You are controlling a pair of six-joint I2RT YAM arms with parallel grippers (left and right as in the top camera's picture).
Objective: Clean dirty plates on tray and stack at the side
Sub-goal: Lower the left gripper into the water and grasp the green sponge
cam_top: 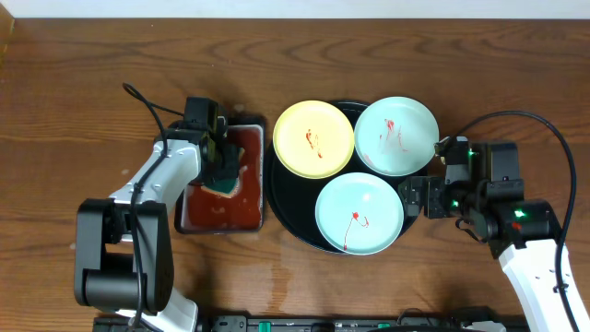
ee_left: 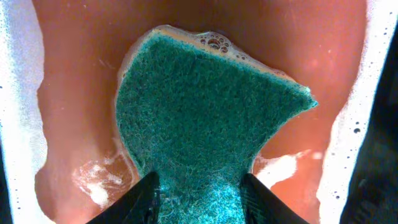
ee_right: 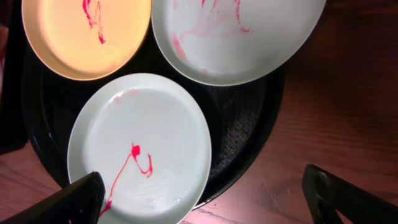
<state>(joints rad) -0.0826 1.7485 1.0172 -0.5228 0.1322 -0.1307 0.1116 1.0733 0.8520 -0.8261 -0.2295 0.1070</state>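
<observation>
Left side: left gripper (ee_left: 199, 186) pinches green sponge (ee_left: 205, 106) in small tray (cam_top: 189, 219) of reddish soapy liquid. Centre: black tray (cam_top: 284, 198) holds yellow plate (cam_top: 313, 138), upper mint plate (cam_top: 396, 136) and lower mint plate (cam_top: 359, 214), all sauce-smeared. Right side: right gripper (ee_right: 204, 175) spread wide, holding nothing, at the black tray's right rim.

between the black left fingers (ee_left: 134, 205) the sponge (ee_left: 199, 118) is deep teal with a speckled, fibrous texture, edged with pale foam. the liquid (ee_left: 74, 74) around it is murky reddish-brown.

just ahead of the black right fingers (ee_right: 68, 202), a mint plate (ee_right: 146, 149) bears a thin red squiggle. beyond it, a second mint plate (ee_right: 236, 37) shows fainter pink-red streaks, and a pale yellow plate (ee_right: 81, 37) has a red smear. the tray (ee_right: 249, 130) under them is glossy black. the surface (ee_right: 348, 93) is dark brown wood grain.
</observation>
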